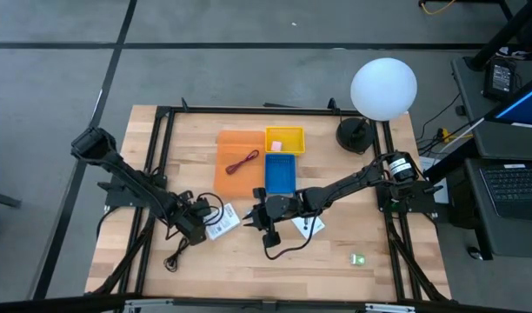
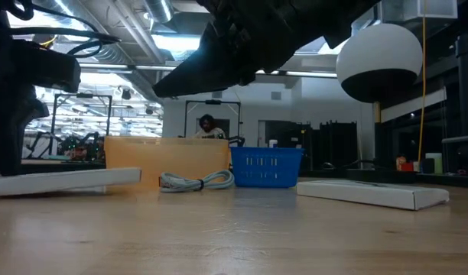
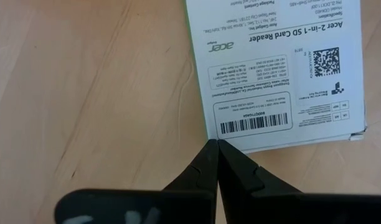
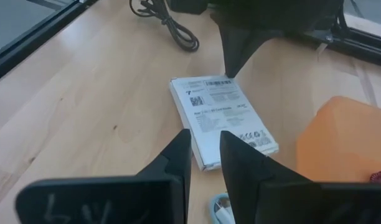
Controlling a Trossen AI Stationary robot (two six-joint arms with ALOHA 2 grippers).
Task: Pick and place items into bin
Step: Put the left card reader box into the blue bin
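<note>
A white card-reader box [image 1: 222, 223] [image 3: 277, 68] [image 4: 225, 118] lies flat on the table. My left gripper [image 1: 205, 228] [image 3: 216, 143] is shut, its tips at one corner of the box. My right gripper [image 1: 246, 217] [image 4: 206, 143] is open and hovers above the box's opposite short end, touching nothing. A coiled grey-blue cable [image 4: 218, 208] [image 2: 196, 182] lies on the table under the right gripper. A second white box [image 1: 308, 226] [image 2: 372, 191] lies to the right. A red cable [image 1: 242, 163] rests in the orange bin and a pink piece [image 1: 251, 146] in the yellow one. My left gripper's shut fingertips [image 3: 209, 152] stand at the corner of the white box [image 3: 210, 134] nearest its barcode, coming low from the table's left. I cannot tell whether they touch it. The box lies flat on the table.
A yellow bin [image 1: 284, 139] and a blue bin [image 1: 280, 172] sit beside the orange one. Black cables lie near the front [image 1: 279, 252] and front left [image 1: 175, 258]. A green piece [image 1: 359, 259] lies at the front right. A globe lamp [image 1: 383, 87] stands far right.
</note>
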